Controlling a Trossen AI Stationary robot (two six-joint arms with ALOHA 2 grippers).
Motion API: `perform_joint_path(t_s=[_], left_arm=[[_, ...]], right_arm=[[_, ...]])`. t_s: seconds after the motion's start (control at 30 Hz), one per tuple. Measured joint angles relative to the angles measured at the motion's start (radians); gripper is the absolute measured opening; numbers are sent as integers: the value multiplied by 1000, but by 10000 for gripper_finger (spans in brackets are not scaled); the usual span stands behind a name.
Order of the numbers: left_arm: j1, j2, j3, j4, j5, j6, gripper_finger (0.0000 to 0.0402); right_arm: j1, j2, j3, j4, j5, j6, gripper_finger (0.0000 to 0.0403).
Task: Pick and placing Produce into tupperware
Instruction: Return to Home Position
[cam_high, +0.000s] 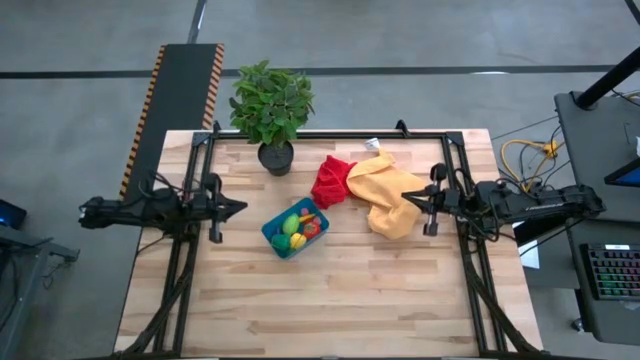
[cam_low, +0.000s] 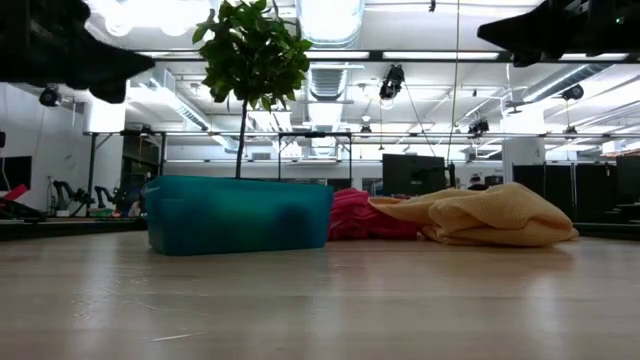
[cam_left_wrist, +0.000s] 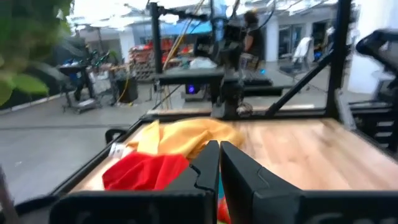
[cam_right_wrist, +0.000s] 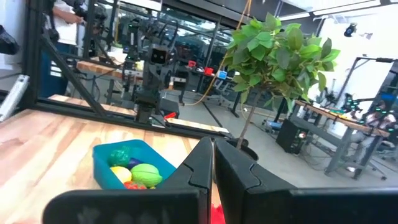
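Evidently the left gripper and right gripper hung closed, empty; at bench level, the tupperware wall hid its toy produce.

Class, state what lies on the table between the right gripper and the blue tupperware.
In the high view, the yellow cloth lies between the right gripper and the tupperware. The red cloth borders that stretch on the side of the plant.
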Motion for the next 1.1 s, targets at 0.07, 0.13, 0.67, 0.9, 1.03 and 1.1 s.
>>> perform_joint_path(t_s=[0.07,0.13,0.67,0.9,1.03,1.1], left_arm=[[1,-8,-17,-4,-8,-2,0],[1,-11,-34,13,-9,-10,0],[0,-12,-100,48,-8,-53,0],[0,-11,-100,46,-20,-73,0],[0,-10,-101,46,-30,-75,0],[0,-11,-101,46,-33,-75,0]], right_arm=[[0,0,1,0,14,-8,9],[0,0,2,0,28,-18,9],[0,0,2,-1,39,-22,9],[0,-63,3,-82,63,36,9],[-1,-141,3,-211,19,124,9],[0,-188,3,-231,-93,140,9]])
